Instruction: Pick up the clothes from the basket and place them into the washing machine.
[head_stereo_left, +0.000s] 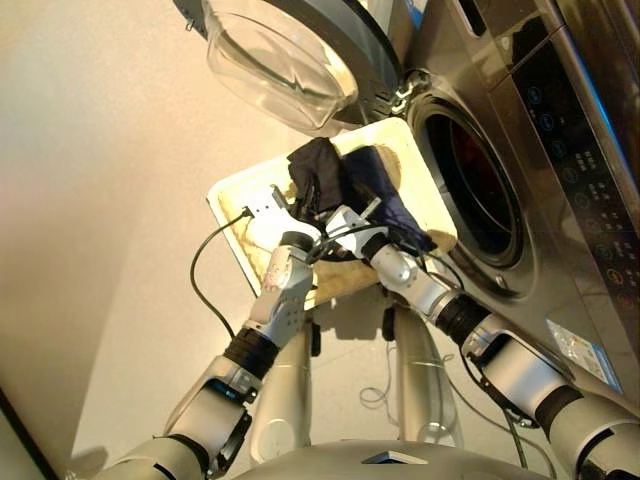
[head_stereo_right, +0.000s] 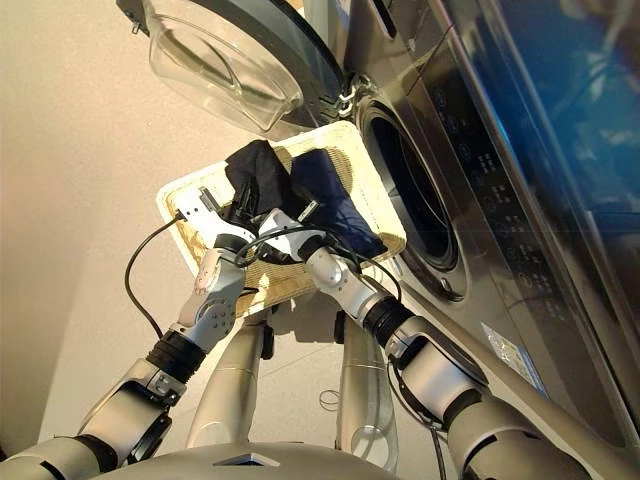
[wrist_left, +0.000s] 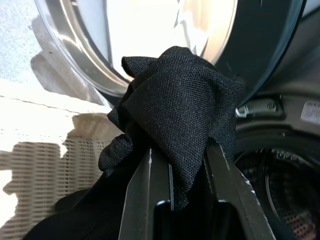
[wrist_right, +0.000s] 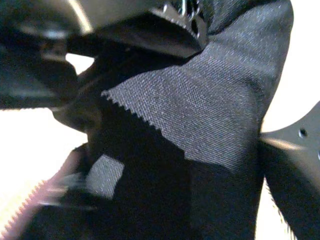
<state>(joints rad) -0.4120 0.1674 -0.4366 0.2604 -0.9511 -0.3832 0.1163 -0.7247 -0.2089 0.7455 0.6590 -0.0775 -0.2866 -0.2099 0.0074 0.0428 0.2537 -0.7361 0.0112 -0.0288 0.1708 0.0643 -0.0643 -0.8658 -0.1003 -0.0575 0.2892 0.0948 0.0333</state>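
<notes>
The cream woven basket (head_stereo_left: 228, 198) lies on the floor in front of the washing machine (head_stereo_left: 560, 250). The round porthole (head_stereo_left: 480, 190) is uncovered, and something reddish shows inside the drum. A black garment (head_stereo_left: 318, 170) and a navy garment (head_stereo_left: 388, 200) lie in the basket. My left gripper (wrist_left: 181, 150) is shut on a bunched fold of the black garment (wrist_left: 185, 105), which is raised a little above the wicker. My right gripper (head_stereo_left: 347, 217) sits close beside it over the clothes. Its fingers stand wide on either side of dark cloth (wrist_right: 210, 105).
The glass door (head_stereo_left: 285, 60) hangs swung out over the basket's far end. A black cable (head_stereo_left: 200, 270) loops out from my left wrist over the pale floor. The control panel (head_stereo_left: 590, 150) runs along the machine's front at the right.
</notes>
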